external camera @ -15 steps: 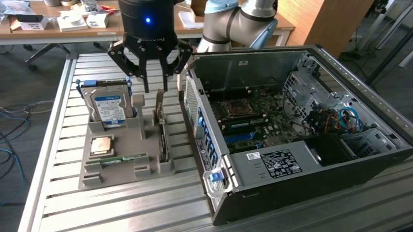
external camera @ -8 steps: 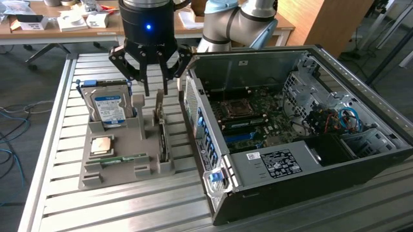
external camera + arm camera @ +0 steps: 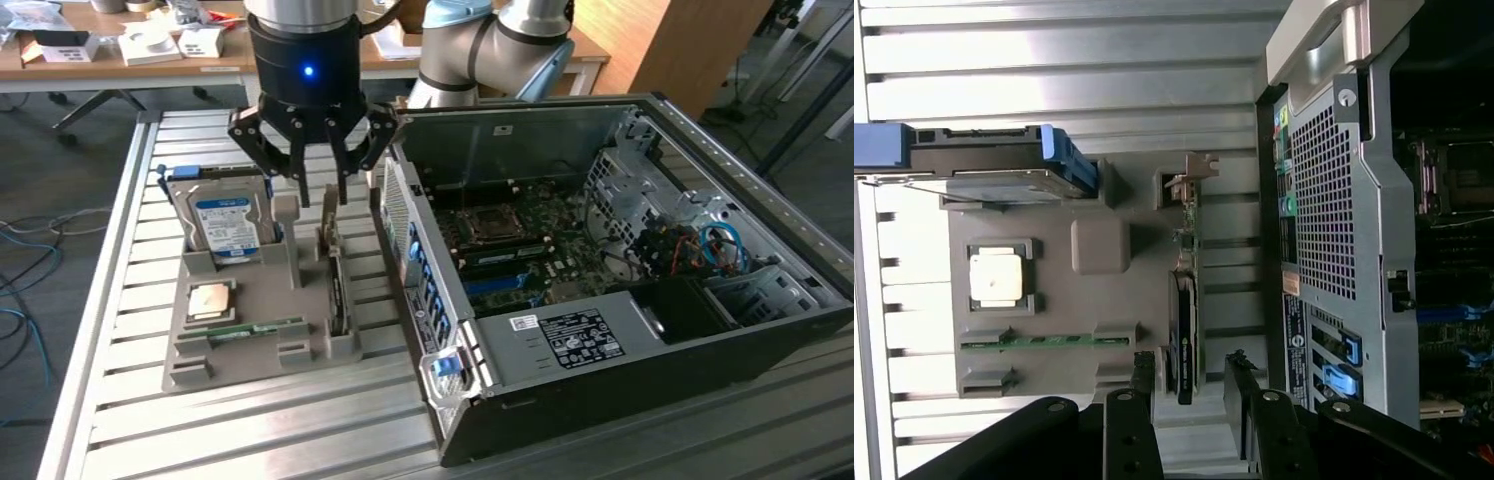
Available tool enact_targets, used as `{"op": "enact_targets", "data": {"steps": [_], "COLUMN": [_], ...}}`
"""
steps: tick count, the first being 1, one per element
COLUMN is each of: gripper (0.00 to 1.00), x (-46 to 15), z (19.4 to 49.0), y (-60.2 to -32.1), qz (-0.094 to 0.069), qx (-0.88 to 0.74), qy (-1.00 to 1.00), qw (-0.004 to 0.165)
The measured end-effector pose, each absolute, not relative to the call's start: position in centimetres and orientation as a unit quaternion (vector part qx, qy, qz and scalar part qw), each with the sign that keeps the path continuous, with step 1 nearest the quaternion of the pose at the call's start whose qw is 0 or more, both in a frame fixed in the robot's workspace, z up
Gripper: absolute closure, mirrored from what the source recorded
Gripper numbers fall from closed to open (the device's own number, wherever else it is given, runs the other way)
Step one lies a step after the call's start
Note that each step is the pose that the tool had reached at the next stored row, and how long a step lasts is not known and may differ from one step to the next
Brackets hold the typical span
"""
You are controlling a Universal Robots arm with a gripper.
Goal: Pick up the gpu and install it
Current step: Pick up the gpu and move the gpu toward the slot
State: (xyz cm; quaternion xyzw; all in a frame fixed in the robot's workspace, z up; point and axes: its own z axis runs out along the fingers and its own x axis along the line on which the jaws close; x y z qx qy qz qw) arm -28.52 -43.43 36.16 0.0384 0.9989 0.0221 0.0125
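Observation:
The gpu [image 3: 335,275] is a thin green card standing on edge in a slot of the grey tray [image 3: 287,290]. In the wrist view the gpu [image 3: 1186,320] shows its black fan side and a metal bracket at one end. My gripper [image 3: 324,197] hangs open just above the card's far end, holding nothing. In the wrist view my gripper [image 3: 1191,378] has one black finger on each side of the card's line, apart from it. The open computer case [image 3: 601,250] lies on its side at the exterior view's right, its motherboard [image 3: 534,240] exposed.
In the same tray stand a hard drive [image 3: 227,225] with a blue-white label, a square processor chip [image 3: 214,300] and a narrow green memory stick [image 3: 254,330]. The case's perforated rear panel [image 3: 1324,200] is close beside the gpu. A cluttered desk [image 3: 120,45] stands behind the slatted metal table [image 3: 240,430].

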Motion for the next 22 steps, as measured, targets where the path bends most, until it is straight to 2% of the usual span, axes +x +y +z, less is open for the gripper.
{"op": "enact_targets", "data": {"steps": [22], "gripper": [0.58], "x": [-28.5], "z": [34.1], "y": [-43.4], "qz": [0.022], "qx": [0.038], "qy": [0.999], "qw": [0.012]}}
